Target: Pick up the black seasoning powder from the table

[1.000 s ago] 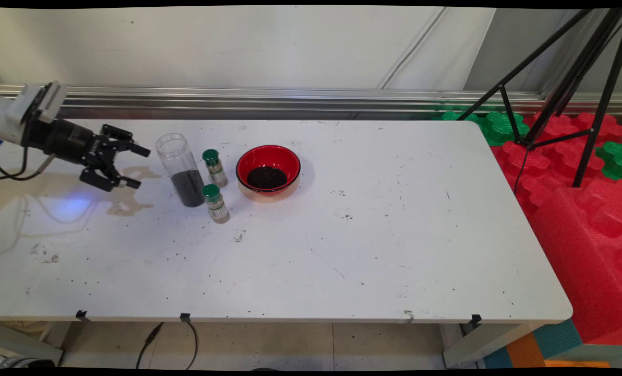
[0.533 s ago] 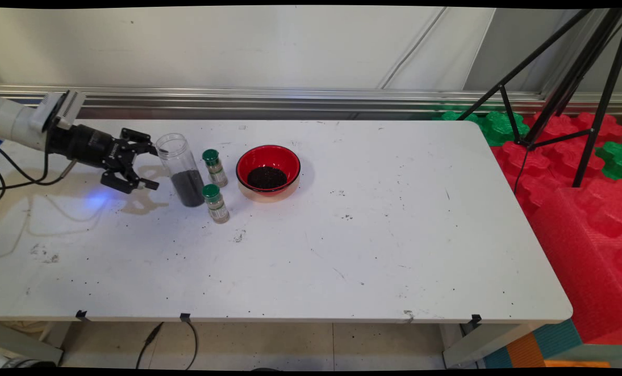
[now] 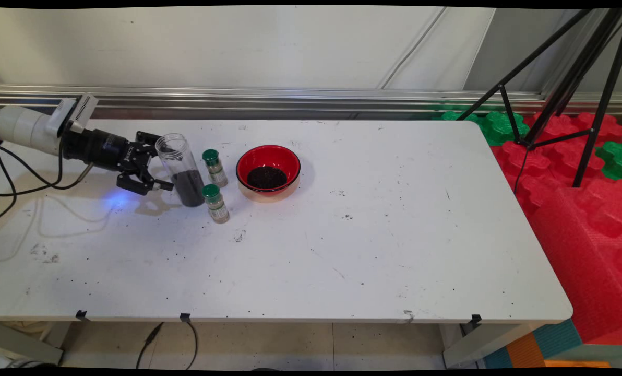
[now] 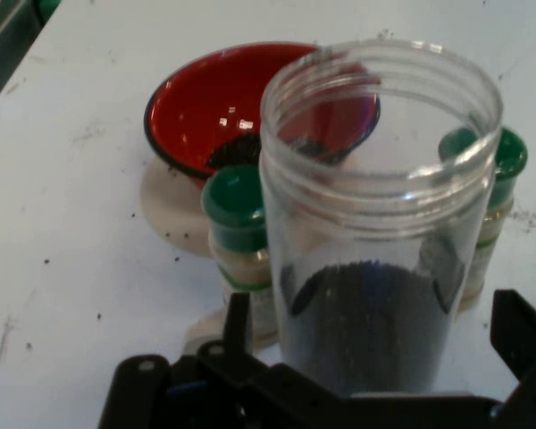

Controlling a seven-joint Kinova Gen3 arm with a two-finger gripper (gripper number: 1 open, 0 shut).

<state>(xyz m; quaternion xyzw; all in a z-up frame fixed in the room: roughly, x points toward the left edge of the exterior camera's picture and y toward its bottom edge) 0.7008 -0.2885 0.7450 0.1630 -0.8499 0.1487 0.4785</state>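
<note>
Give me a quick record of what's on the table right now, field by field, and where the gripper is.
gripper: gripper open, a finger on each side of the jar, not closed on it
jar: clear jar, upright, no lid, dark grains in its lower part
bottles: two green-capped bottles upright just right of the jar
bowl: red bowl with dark grains, right of the bottles
table: white table, speckled with stray grains
background: black tripod at right

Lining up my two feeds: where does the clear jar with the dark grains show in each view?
Main view: the clear jar stands upright at the table's far left, between the open end effector's fingers.
Hand view: the clear jar fills the centre-right, close to the lens.
Shared landmark: the red bowl, just beyond the jar in both.
</note>
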